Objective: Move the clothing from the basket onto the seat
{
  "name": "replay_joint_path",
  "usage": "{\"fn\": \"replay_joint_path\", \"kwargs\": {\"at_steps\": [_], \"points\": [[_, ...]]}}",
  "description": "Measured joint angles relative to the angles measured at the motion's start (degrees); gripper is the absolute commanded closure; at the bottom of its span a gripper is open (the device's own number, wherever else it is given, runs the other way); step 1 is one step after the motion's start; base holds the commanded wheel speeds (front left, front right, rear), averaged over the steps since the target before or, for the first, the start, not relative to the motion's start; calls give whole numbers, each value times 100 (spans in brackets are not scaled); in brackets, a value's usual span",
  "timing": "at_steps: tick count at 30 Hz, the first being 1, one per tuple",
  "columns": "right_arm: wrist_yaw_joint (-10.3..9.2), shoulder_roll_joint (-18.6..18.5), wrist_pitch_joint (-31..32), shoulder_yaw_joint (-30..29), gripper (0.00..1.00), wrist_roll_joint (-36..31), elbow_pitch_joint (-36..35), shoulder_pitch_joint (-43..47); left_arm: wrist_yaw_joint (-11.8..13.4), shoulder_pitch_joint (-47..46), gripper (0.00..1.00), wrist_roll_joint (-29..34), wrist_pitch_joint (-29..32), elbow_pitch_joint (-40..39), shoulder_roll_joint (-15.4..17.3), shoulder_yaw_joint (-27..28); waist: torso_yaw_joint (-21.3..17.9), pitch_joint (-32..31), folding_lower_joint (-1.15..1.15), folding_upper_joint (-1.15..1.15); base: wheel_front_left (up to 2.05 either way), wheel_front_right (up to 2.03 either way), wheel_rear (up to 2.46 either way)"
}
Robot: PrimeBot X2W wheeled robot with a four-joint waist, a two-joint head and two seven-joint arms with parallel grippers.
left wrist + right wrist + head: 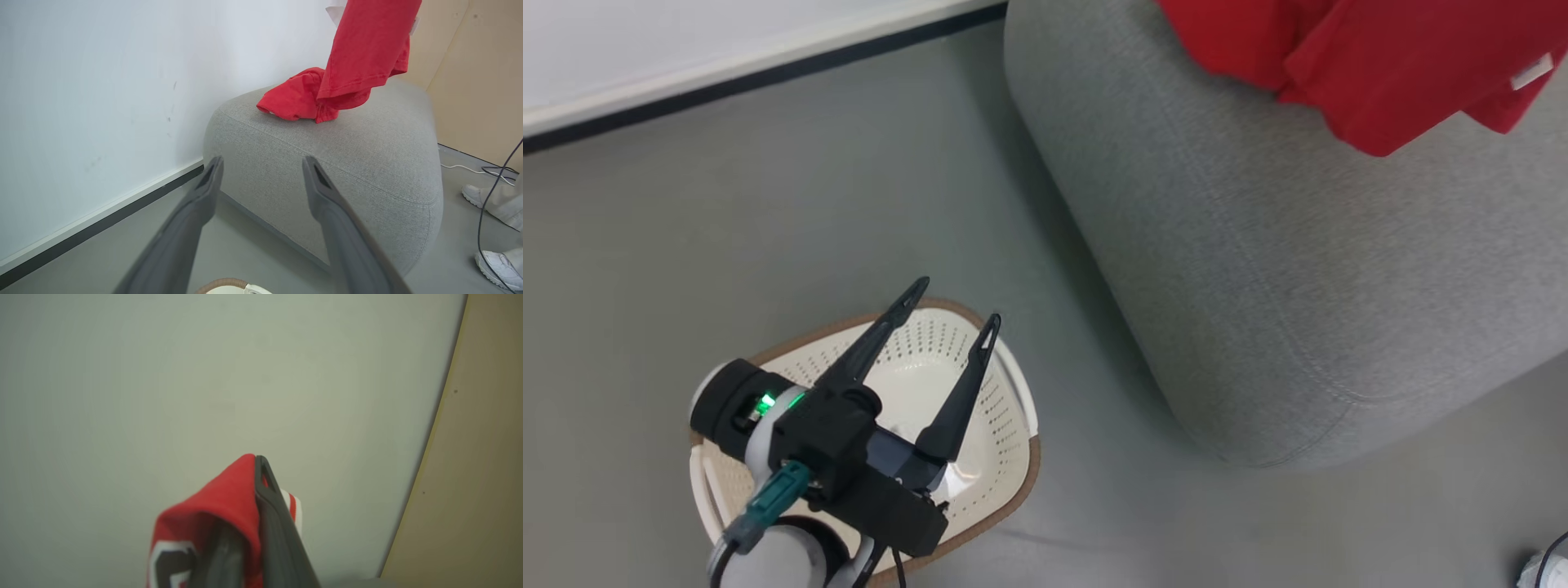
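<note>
Clothing [294, 102]: red. One piece is heaped on the seat [347, 163], upper centre of the left wrist view; beside it the jersey [229, 498] hangs lengthwise, lower end touching the cushion. Right pincer [255, 469]: clamped on the jersey's top fold. Left pincer [957, 300]: wide, empty, lower left of the head view, over the basket [1001, 408]. Likely next: the right arm releases straight down.

right gripper [256, 473] | pinched on red clothing [220, 506], draped over its fingers [278, 522] | pale wall [204, 375] behind, tan panel [470, 477] at right
</note>
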Motion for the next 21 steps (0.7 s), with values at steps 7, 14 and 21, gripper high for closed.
{"fn": "replay_joint_path", "kwargs": {"at_steps": [7,14,21], "points": [[-53,-8,-4,-19,100,-112,166,-395,26,-37,0,40,83,-311,220,236,294,520,1,0,0,0,0],[-130,341,-13,22,100,-90,692,-240,27,-182,0,74,192,-503,344,325,444,1042,1,0,0,0,0],[-201,850,-13,292,100,-100,1433,178,31,-238,0,94,242,-521,475,405,464,1434,1,0,0,0,0]]}}
